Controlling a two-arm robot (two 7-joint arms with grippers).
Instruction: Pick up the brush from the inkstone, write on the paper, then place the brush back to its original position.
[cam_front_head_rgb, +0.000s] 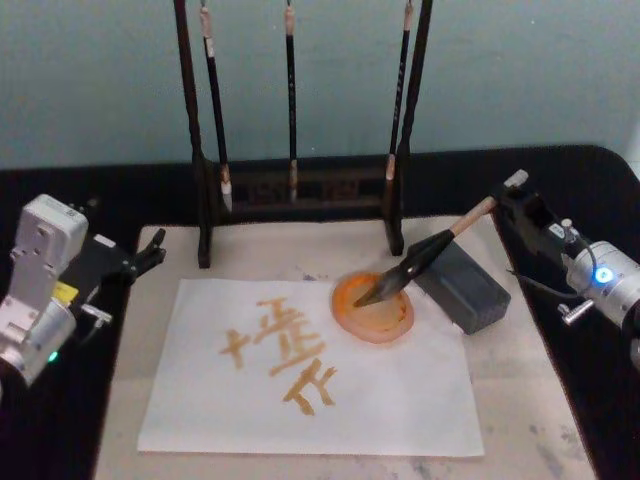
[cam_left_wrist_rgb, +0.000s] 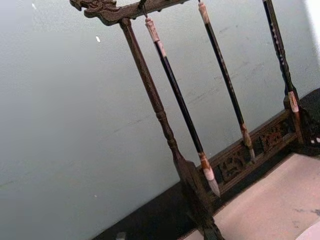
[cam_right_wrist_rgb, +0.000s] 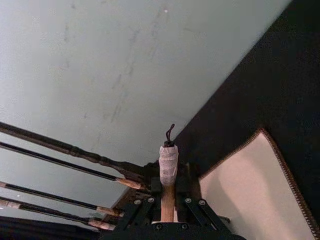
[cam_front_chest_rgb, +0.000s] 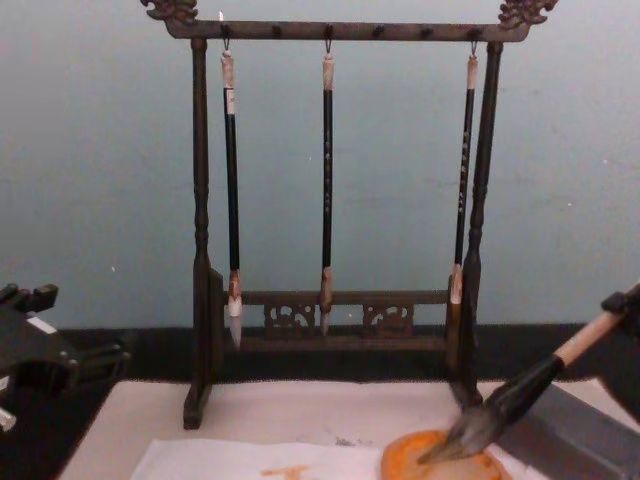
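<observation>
Down at the near edge, the paper (cam_front_head_rgb: 400, 390) lies flat on the beige mat (cam_front_head_rgb: 520, 380), with a cluster of orange strokes (cam_front_head_rgb: 285, 355) sitting left of its middle. A touch farther back, at the sheet's far edge and toward the right, there's the inkstone (cam_front_head_rgb: 390, 320), a round orange dish. And the brush (cam_front_head_rgb: 425, 255) is in it! Its bushy tip is down in the dish, and the shaft slants up and away to the right, crossing above the back corner of the grey box (cam_front_head_rgb: 470, 290) parked just beside the dish.

Follow that handle up and you reach the right gripper (cam_front_head_rgb: 508, 198), hanging over the mat's far right corner. From the right wrist view its fingers are clamped on the pale handle from both sides, and the taped end and dark cord loop poke out beyond them.

Over on the other side, the left gripper (cam_front_head_rgb: 157, 250) sits off the mat's left edge above the black table (cam_front_head_rgb: 600, 400). Its fingers are apart and it holds nothing, well apart from the brush.

At the back, the dark wooden rack (cam_front_head_rgb: 300, 190) stands on the mat's far edge. Three thin brushes (cam_front_head_rgb: 291, 100) hang from its top bar, tips down. Behind it all is a pale blue-green wall (cam_front_head_rgb: 100, 80).
</observation>
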